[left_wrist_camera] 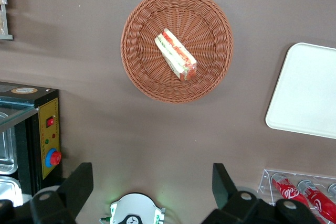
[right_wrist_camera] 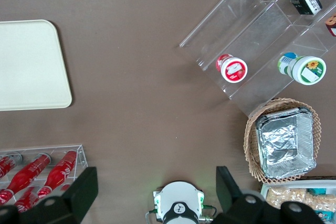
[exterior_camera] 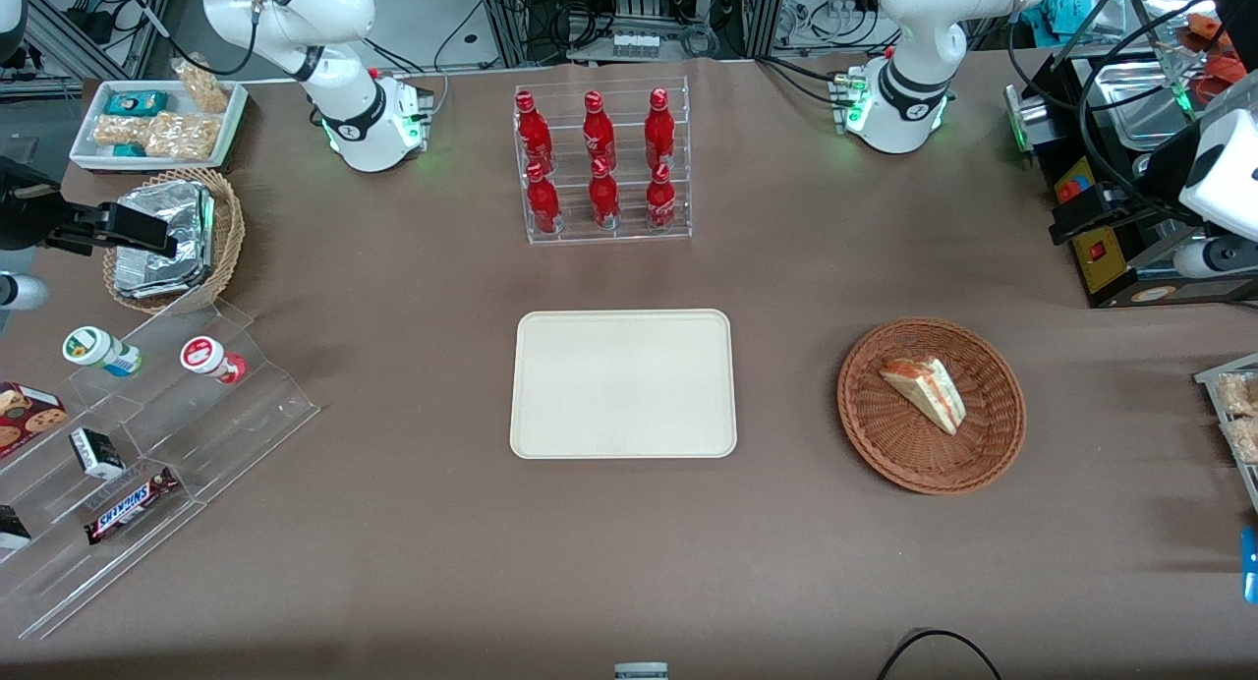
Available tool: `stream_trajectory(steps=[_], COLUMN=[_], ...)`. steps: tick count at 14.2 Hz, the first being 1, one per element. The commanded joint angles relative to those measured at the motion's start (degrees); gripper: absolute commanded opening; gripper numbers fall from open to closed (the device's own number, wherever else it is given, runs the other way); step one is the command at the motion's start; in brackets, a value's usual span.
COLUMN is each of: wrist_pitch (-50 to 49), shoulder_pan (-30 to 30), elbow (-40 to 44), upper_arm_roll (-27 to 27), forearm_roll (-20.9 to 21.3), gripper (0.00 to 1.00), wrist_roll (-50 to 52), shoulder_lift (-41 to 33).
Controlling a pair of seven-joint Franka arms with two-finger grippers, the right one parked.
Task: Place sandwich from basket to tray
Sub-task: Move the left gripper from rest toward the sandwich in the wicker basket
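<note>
The sandwich (exterior_camera: pixel 924 390), a white bread wedge with orange-pink and green filling, lies in the round reddish-brown wicker basket (exterior_camera: pixel 865 415) toward the working arm's end of the table. The wrist view shows the sandwich (left_wrist_camera: pixel 176 55) lying across the middle of the basket (left_wrist_camera: pixel 142 72). The cream-beige tray (exterior_camera: pixel 623 383) lies flat and bare at the table's middle, beside the basket; its corner shows in the wrist view (left_wrist_camera: pixel 307 93). My left gripper (exterior_camera: pixel 1071 218) hangs open and empty, high above the table, farther from the front camera than the basket; its two fingers stand wide apart (left_wrist_camera: pixel 151 182).
A black control box with a red button (exterior_camera: pixel 1111 257) stands off to one side of the gripper. A clear rack of red bottles (exterior_camera: pixel 601 164) stands farther back than the tray. A clear stepped shelf of snacks (exterior_camera: pixel 147 415) and a tan basket of foil packets (exterior_camera: pixel 221 257) lie toward the parked arm's end.
</note>
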State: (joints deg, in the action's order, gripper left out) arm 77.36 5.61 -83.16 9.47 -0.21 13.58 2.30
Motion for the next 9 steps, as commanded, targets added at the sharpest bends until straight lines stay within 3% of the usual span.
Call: stream_trajectory(steps=[1, 9], wrist_pitch=[0.2, 2.1], shoulder_pan=[0.2, 0.8], elbow=[1.2, -1.9], upper_arm_roll=[0.2, -1.0], forearm_roll=[0.4, 0.2], gripper=[1.0, 1.0], wrist_roll=[-0.6, 0.2], shoulder_lift=[0.6, 4.3])
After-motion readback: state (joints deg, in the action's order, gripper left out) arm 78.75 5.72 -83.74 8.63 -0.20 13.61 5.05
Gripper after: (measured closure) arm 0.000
